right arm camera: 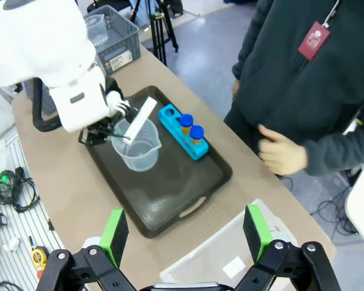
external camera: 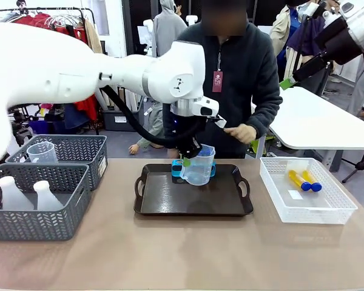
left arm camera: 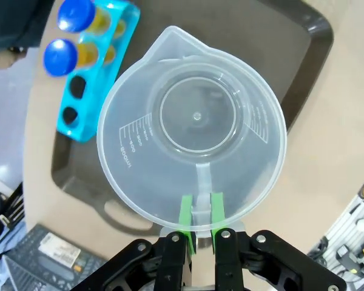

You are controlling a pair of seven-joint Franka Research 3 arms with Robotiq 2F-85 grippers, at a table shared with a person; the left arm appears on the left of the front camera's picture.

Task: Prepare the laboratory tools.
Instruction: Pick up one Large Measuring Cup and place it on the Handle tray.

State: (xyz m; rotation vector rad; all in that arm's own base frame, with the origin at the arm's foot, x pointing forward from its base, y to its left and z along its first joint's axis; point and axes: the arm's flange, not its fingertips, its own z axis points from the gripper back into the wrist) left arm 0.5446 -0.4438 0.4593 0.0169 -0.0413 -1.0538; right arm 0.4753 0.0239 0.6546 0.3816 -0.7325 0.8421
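The left pincer [left arm camera: 200, 209] is clamping the handle of the clear measuring beaker [left arm camera: 194, 121] over the dark tray [left arm camera: 303, 54], just beside the blue tube rack [left arm camera: 91, 79]. The beaker is looking light, thin-walled and slippery, so the handle is offering the surest hold. The right pincer [right arm camera: 185, 232] is hanging open above the bench [right arm camera: 60, 170]. Whether the beaker's base is touching the tray is hidden from me.

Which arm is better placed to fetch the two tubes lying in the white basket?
Likely right: the right gripper hangs open above the white lattice basket holding the tubes; the left gripper is shut on the measuring beaker over the tray.
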